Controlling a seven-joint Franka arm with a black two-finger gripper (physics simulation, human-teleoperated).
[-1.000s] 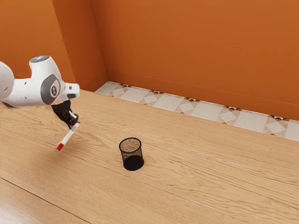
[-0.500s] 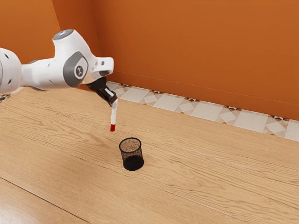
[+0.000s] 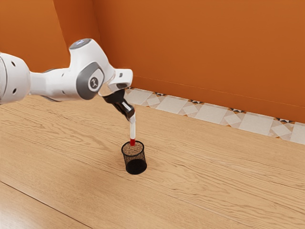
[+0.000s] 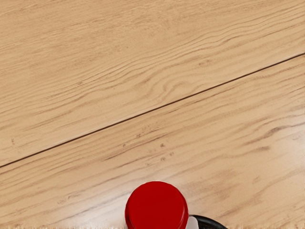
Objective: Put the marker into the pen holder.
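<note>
One white arm with grey joint trim [image 3: 57, 84] in from 9 o'clock in exterior view, wrist bent over, black two-finger gripper [image 3: 128, 112] angled down toward 5 o'clock. Fingers pinched narrow on the white marker with red ends [image 3: 133, 128], so it's held. Marker hangs from the fingertips toward 6 o'clock, close to upright. Its lower red end is at the mouth of the black wire-mesh cylindrical pen holder [image 3: 136, 166]; can't tell if it's just above the rim or slightly inside. Holder stands upright on the light wood surface [image 3: 205, 167], 6 o'clock from the gripper. Wrist view has the marker's round red end [image 4: 156, 207] close up, black curved rim just beside it. Dark logo [image 3: 94, 83] on the arm's round joint cover, too small to read. Orange wall [image 3: 190, 43] toward 1 o'clock.
</note>
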